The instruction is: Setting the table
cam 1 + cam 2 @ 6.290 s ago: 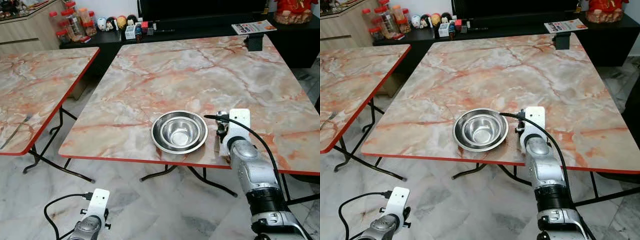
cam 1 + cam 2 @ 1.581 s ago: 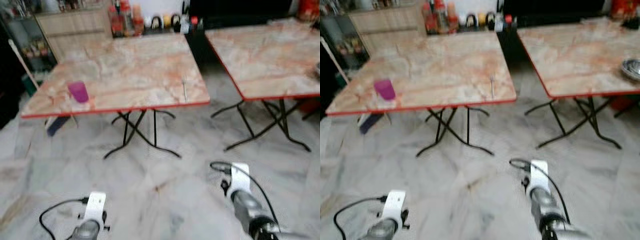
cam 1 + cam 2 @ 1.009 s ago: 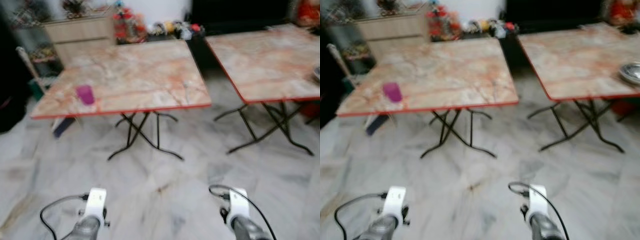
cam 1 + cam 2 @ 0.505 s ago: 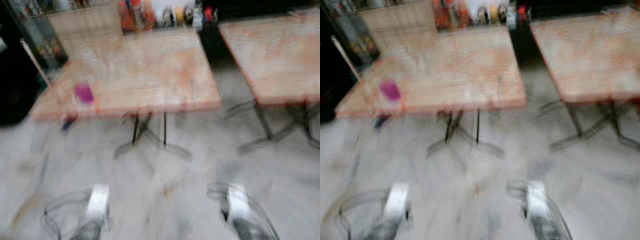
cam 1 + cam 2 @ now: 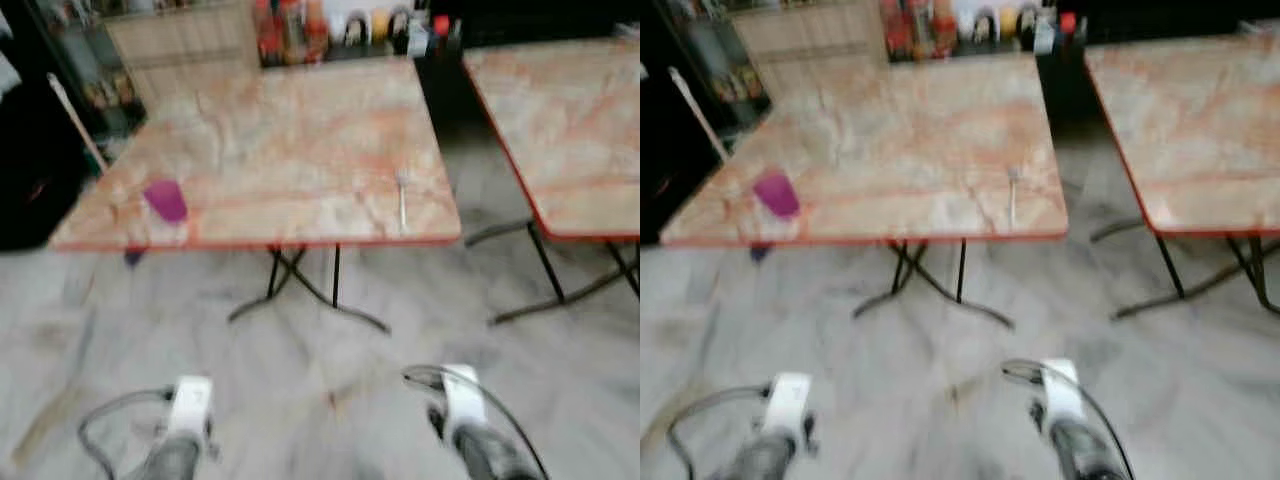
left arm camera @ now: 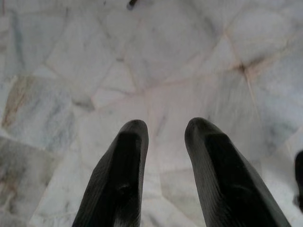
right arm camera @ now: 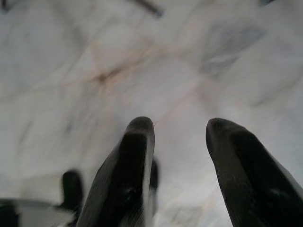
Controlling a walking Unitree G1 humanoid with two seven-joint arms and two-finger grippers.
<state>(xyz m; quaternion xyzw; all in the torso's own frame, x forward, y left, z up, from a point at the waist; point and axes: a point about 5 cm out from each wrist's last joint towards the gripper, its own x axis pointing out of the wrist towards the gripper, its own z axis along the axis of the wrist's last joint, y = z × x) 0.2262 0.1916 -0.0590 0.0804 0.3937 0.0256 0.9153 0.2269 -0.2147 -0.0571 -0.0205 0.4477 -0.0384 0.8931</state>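
Folding table (image 5: pixel 280 150): marble-pattern top, red edging, crossed black legs; centre of the head views, slightly blurred.
Fork (image 5: pixel 402 199): flat on that table, near its front right corner, handle toward the front edge.
Purple cup (image 5: pixel 166 200): upright on the same table, near the front left corner, well apart from the fork.
Second table (image 5: pixel 560 120): same marble top and red edge, off to the right, separated from the first by a gap of floor.
Cabinet (image 5: pixel 180 45) and row of jars and small figurines (image 5: pixel 340 25): behind the tables, too blurred to itemise.
Floor (image 5: pixel 330 340): pale marble tile, between robot and tables.
Left gripper (image 6: pixel 163 130): high over the floor, short of the table; fingers (image 6: pixel 123 170) apart, nothing between.
Right gripper (image 7: pixel 180 127): likewise high over the floor; fingers (image 7: pixel 236 165) apart, nothing between.
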